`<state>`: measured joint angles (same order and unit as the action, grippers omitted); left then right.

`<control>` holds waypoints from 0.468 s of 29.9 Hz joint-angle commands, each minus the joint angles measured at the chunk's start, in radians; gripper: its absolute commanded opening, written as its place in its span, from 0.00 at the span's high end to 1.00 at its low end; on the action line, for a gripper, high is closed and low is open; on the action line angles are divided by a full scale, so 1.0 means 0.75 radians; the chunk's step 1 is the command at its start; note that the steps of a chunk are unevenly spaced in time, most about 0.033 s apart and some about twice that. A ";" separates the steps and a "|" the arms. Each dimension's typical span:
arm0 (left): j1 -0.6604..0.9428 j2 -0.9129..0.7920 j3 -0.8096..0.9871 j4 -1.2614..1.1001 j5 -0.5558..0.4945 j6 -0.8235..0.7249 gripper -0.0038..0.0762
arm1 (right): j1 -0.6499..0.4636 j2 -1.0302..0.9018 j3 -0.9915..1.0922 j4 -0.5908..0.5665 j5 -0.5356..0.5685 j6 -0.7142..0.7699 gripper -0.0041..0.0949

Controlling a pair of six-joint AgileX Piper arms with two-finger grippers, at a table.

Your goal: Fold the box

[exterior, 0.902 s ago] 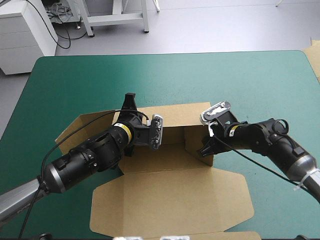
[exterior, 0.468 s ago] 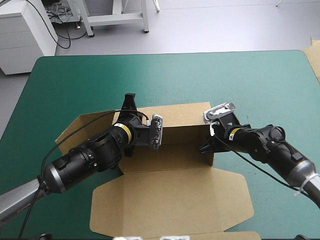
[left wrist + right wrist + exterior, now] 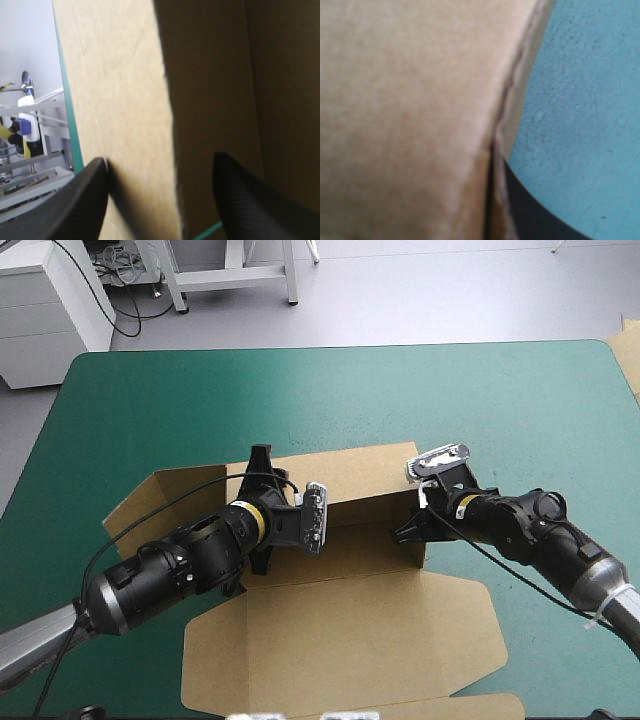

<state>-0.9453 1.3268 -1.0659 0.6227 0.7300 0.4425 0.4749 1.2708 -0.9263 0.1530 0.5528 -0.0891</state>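
Teal-green surface [image 3: 480,390] carries the box [image 3: 340,630] near its middle: rear wall raised, lid flat, side walls apparently not yet tucked. Left gripper [image 3: 160,160] gapes wide astride an upright board edge, holding nothing. Right gripper [image 3: 494,155] looks clamped on the box's right wall, only 1 finger showing.

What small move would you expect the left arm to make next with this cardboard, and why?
Probably the left tool should move toward the front, still open. Its fingers stand apart with a raised edge of the box between them, so it has no hold yet. The left flap lies spread outward while the right wall stands, so that side looks next to fold up.
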 commanded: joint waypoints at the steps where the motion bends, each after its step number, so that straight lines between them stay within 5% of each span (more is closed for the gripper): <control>1: -0.075 -0.083 -0.025 -0.056 -0.054 -0.025 0.41 | 0.020 0.012 -0.035 0.081 -0.115 -0.006 0.97; 8: -0.172 -0.151 -0.025 0.021 0.008 -0.078 0.42 | 0.017 0.084 -0.035 0.058 -0.146 0.034 0.97; 14: -0.336 -0.157 -0.025 0.177 0.210 -0.253 0.42 | 0.015 0.110 -0.035 0.049 -0.184 0.048 0.97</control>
<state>-1.1367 1.2381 -1.0602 0.6748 0.8492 0.3399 0.4800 1.3432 -0.9406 0.1724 0.4541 -0.0626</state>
